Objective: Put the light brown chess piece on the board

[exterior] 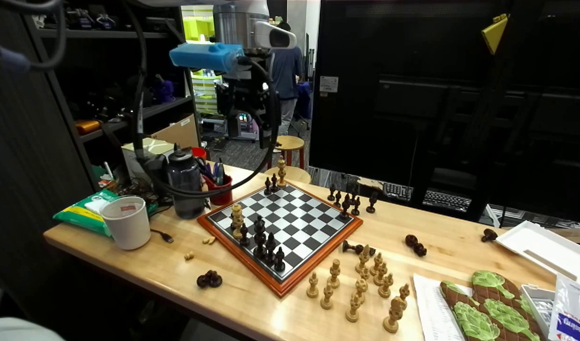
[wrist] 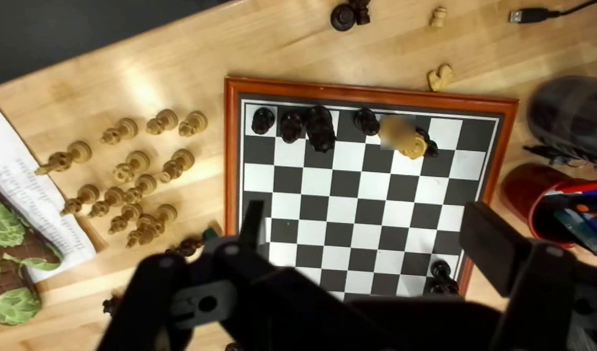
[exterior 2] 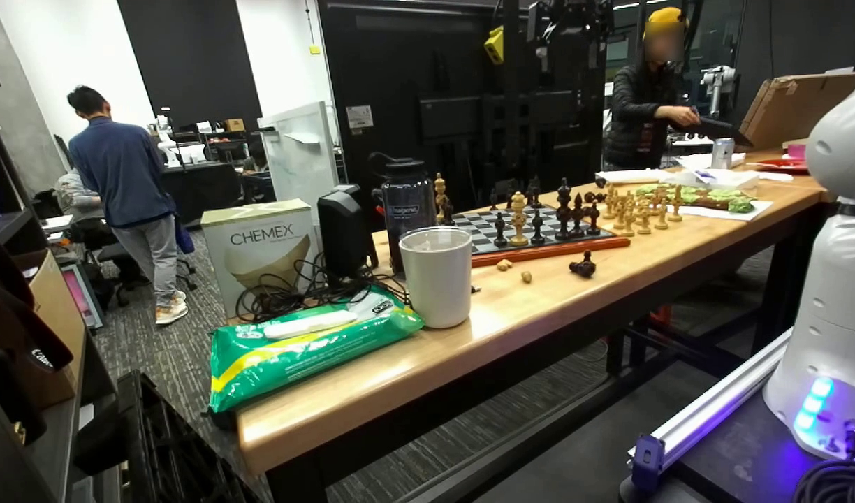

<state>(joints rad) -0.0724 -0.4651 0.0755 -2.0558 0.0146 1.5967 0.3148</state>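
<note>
From the left of the wrist view, you have an oven mitt (wrist: 6,224) partly over paper (wrist: 20,165), then a loose group of light brown pieces (wrist: 131,165) on the table (wrist: 259,53) beside the board (wrist: 345,183); which one is meant cannot be told. The step in hand looks like fetching one of them, so swing that way and choose the outer piece (wrist: 193,123) nearest the board, which seems easiest to take without brushing its neighbours. Come straight down, grasp it round the body below the head, squeeze gently and lift clear before travelling; the fallen dark piece (wrist: 187,244) along that side could roll if nudged. Aim for a bare middle square, away from the dark pieces (wrist: 321,129) and the light brown piece (wrist: 407,140) along the edge, and let go only once the base sits flat. Your jaws are spread with nothing between them, and the gripper (wrist: 363,214) hangs above the board; the red cup (wrist: 525,195) and the bottle (wrist: 569,119) are to the right. Height is better judged in an exterior view, where the blue cover (exterior: 202,56) on the wrist is well above the table. Both exterior views reveal a tall light piece (exterior: 281,170) at a board corner that the gripper masks in the wrist view. Someone in a yellow cap (exterior 2: 633,119), beyond the table, shows only in an exterior view.
</note>
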